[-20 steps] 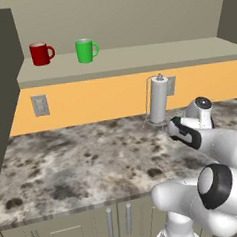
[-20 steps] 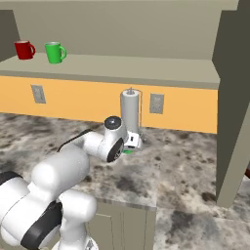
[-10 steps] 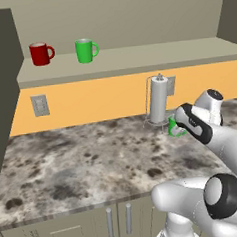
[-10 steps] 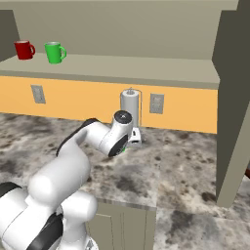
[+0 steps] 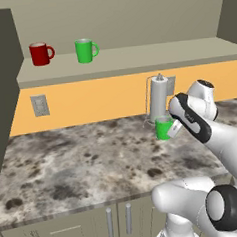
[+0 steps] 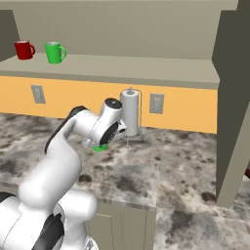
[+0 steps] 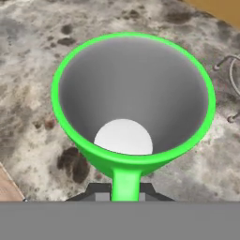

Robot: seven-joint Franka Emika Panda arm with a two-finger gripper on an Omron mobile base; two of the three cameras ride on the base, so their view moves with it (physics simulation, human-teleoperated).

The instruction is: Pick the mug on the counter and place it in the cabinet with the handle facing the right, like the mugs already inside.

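My gripper [image 5: 171, 129] is shut on the small green mug [image 5: 164, 129], which hangs just above the mottled counter [image 5: 68, 164], in front of the paper towel holder. In the hand view I look down into the mug [image 7: 131, 93], its handle [image 7: 125, 183] pinched between my fingertips [image 7: 98, 191]. From the right, a sliver of the mug [image 6: 101, 147] shows under the hand. The cabinet shelf [image 5: 136, 59] runs above, with a twin green mug [image 5: 85, 50] whose handle points right.
A red mug [image 5: 40, 53] stands left of the green one on the shelf. The paper towel holder [image 5: 159, 97] stands on the counter by the orange wall, right behind the held mug. Dark side panels [image 6: 234, 97] bound the recess. The shelf to the right of the mugs is bare.
The arm has carried the green mug leftward along the counter, still in front of the paper towel holder. The gripper has stayed shut on it.
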